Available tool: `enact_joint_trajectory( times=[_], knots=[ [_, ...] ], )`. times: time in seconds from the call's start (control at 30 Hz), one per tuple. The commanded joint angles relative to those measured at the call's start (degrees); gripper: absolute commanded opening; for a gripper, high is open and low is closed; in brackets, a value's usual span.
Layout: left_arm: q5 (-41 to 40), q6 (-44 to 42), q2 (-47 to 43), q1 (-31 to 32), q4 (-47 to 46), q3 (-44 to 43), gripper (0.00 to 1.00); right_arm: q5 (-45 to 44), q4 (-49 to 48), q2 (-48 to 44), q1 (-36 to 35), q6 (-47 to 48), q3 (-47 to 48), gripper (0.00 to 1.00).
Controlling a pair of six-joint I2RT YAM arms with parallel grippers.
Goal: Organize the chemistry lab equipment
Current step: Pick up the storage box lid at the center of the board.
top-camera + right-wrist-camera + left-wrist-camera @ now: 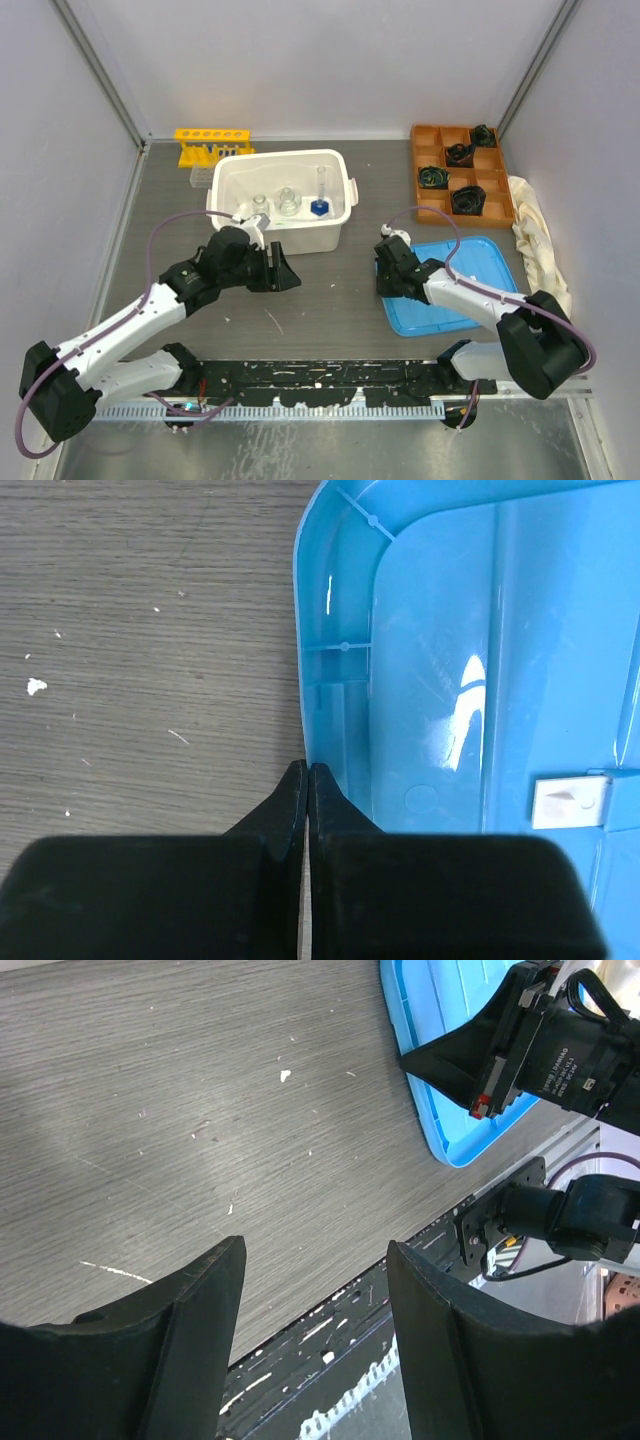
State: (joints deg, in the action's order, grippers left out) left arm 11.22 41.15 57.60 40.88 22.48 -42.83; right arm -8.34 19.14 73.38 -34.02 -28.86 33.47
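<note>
Two small clear glass flasks (260, 207) (288, 202) and the blue-based cylinder (320, 200) stand inside a white bin (335, 228). At the bin's back left corner is the yellow rack (213, 143), and left of the bin is the clear plastic rack (203, 177). My left gripper (285, 270) (315, 1250) hovers open over bare table in front of the bin, with nothing between its fingers. My right gripper (385, 270) (307, 768) is shut, its tips meeting right at the left rim of a flat blue lid (470, 680) (455, 285). Whether the rim is pinched I cannot tell.
An orange compartment tray (442, 160) with black objects sits at the back right, and a cream cloth (535, 235) lies along the right wall. The black, paint-flecked front strip (330, 380) runs along the near edge. In the left wrist view the right arm (560, 1045) shows over the blue lid (440, 1090).
</note>
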Motion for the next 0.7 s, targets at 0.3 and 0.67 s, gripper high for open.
enact_joint_trajectory(
  times=[0.3, 0.67],
  knots=[
    [0.72, 2.01, 0.03, 0.64, -4.65, -0.83, 0.60, -1.37, 22.46, -21.24, -0.22, -2.78, 19.07, 0.01],
    [0.27, 3.91, -0.29, 2.81, -12.14, -1.03, 0.60, -0.70, 21.14, -33.92, -0.21, -0.51, 37.59, 0.01]
  ],
)
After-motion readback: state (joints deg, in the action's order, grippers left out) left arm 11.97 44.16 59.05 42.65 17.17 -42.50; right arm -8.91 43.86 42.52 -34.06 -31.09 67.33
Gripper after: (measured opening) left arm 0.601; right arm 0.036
